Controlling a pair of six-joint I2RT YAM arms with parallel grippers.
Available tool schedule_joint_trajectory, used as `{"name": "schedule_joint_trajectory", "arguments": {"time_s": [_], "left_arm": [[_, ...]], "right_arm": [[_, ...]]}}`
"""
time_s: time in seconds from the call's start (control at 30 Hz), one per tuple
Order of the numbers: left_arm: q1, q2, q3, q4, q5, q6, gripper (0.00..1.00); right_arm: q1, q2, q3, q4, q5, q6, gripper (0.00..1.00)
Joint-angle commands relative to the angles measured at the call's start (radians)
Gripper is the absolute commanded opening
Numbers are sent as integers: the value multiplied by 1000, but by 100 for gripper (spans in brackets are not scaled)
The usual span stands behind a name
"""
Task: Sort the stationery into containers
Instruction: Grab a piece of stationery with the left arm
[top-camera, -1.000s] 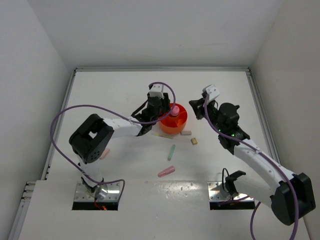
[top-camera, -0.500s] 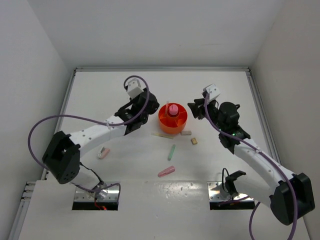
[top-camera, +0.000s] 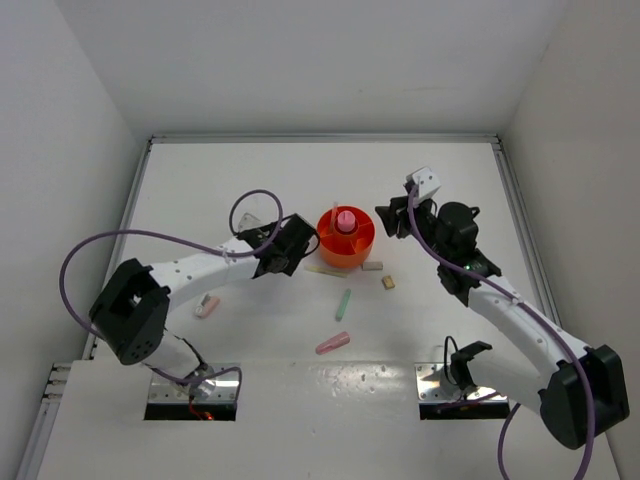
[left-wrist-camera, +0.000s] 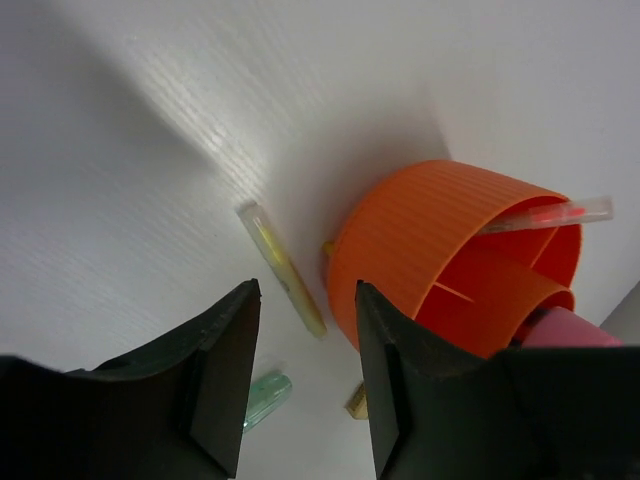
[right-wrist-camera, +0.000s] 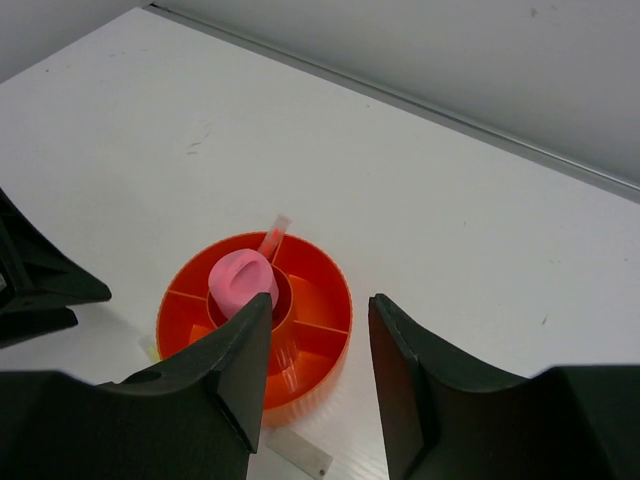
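Stationery (top-camera: 333, 343) loose: pink block (top-camera: 207, 306) far left. Left gripper (top-camera: 298, 250) nearest, fingers apart, empty. Cream stick (left-wrist-camera: 282, 268) just ahead, lengthwise between fingers, flat beside orange tub (top-camera: 360, 245). Green stick (top-camera: 343, 304) nearer bases. Right gripper (right-wrist-camera: 318, 310) parted, empty, right of tub.

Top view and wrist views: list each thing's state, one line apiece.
orange tub: upright, two items inside.
pink-capped tube: standing in the tub's central well.
clear pen: leaning in an outer compartment, end past the rim.
yellow stick: lying on the table beside the tub.
green stick: lying on the table.
pink stick: lying on the table.
left gripper: open, empty.
right gripper: open, empty.
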Motion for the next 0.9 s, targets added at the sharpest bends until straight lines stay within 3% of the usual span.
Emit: {"name": "schedule_joint_trajectory", "arguments": {"time_s": [0.0, 0.2, 0.5, 0.87], "left_arm": [[-20, 47, 46, -37, 38, -183, 48], [-29, 169, 120, -37, 104, -275, 48], [-29, 285, 226, -94, 124, -284, 49], [-38, 305, 171, -127, 124, -343, 47]], "right_arm": [[-12, 1, 43, 18, 14, 1, 44], [-12, -18, 43, 18, 14, 10, 44], [-12, -37, 33, 28, 23, 10, 44], [-21, -55, 24, 37, 33, 10, 44]]}}
